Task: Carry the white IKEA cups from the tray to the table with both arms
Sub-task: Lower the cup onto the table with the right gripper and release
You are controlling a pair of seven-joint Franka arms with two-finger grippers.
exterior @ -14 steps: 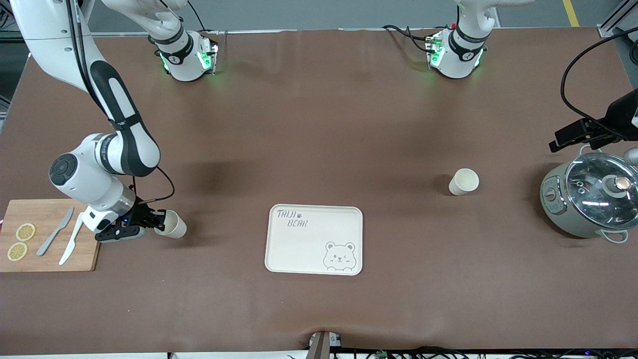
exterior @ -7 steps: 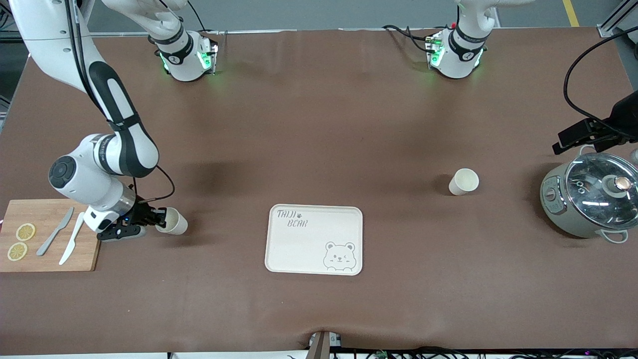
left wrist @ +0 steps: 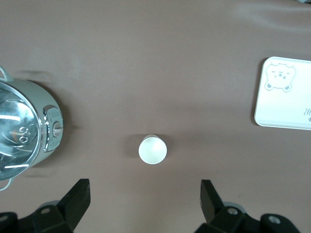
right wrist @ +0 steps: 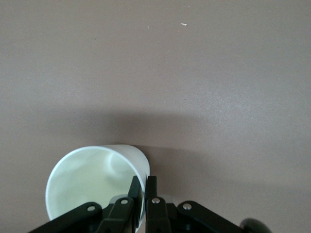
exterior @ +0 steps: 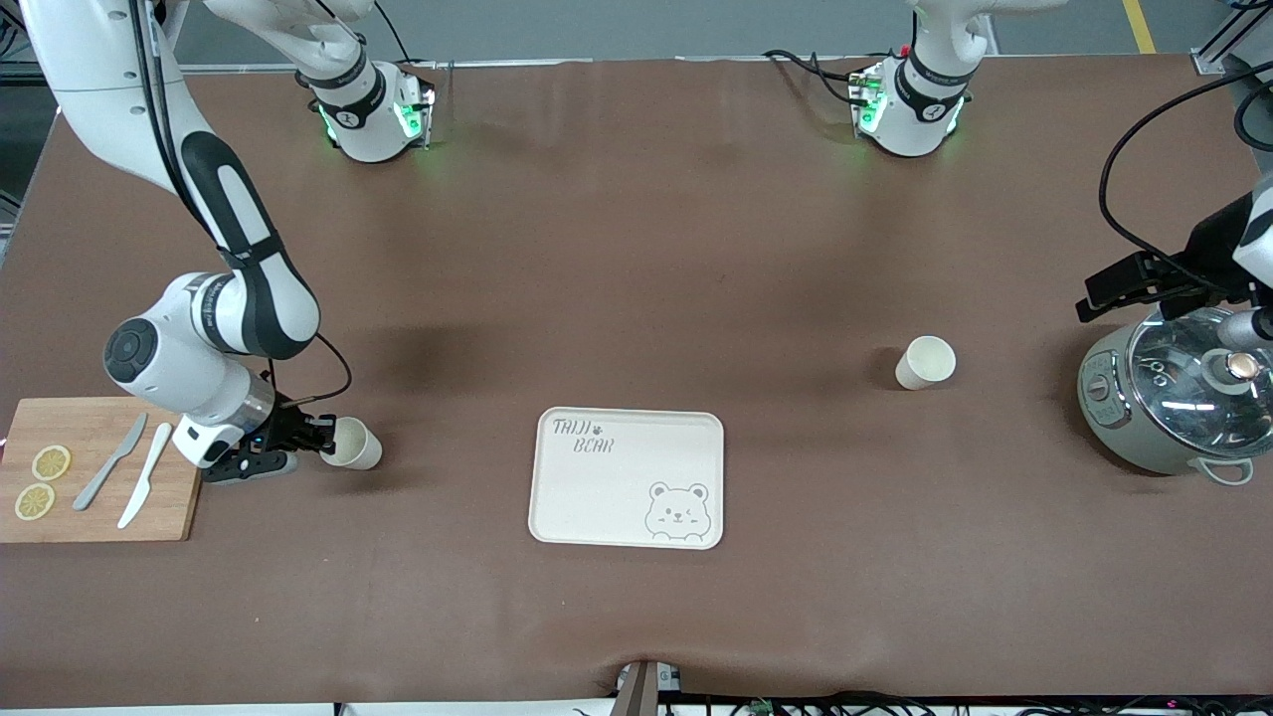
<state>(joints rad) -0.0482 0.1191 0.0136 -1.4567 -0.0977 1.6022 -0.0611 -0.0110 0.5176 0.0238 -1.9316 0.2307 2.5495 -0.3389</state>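
A bear tray (exterior: 597, 497) lay mid-table; a lidded pot (exterior: 1174, 398) stood at the left arm's end; a cutting board (exterior: 94, 512) held 2 knives (exterior: 129, 472) and 2 lemon slices (exterior: 42, 482).

Brown-covered table (exterior: 636, 249), grey floor (exterior: 617, 28)

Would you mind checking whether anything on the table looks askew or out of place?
Nothing spilled or damaged. One white cup leans, pinched by its rim in the right gripper; the other cup stands upright beside the pot.

You have a matt brown table cover (exterior: 636, 249), a wooden cutting board (exterior: 94, 517), a glossy glass pot lid (exterior: 1198, 373), and smooth matt white cups (exterior: 925, 362).
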